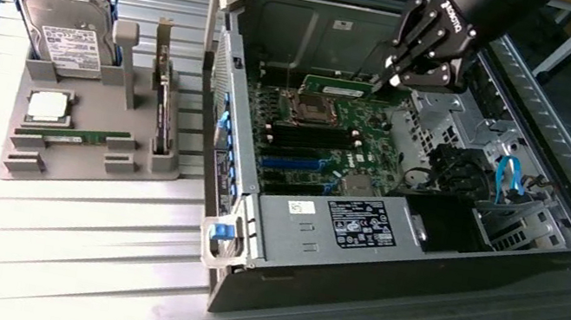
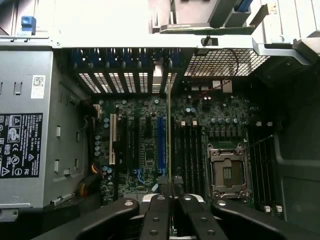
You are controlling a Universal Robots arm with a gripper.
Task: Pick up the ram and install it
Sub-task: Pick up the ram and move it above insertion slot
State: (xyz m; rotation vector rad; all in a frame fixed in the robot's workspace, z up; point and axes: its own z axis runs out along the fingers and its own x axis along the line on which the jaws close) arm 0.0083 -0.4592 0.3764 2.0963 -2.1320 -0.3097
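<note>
My gripper is inside the open computer case, shut on the ram, a narrow green stick held above the motherboard just behind the processor socket. In the wrist view the ram appears edge-on as a thin line running out from between my fingers. It hangs over the board beside the row of black memory slots and the socket. I cannot tell whether its lower edge touches a slot.
A grey parts tray on the exterior view's left holds a silver-labelled hard drive, a square processor, another green stick and an upright card. The power supply and drive cage crowd the case.
</note>
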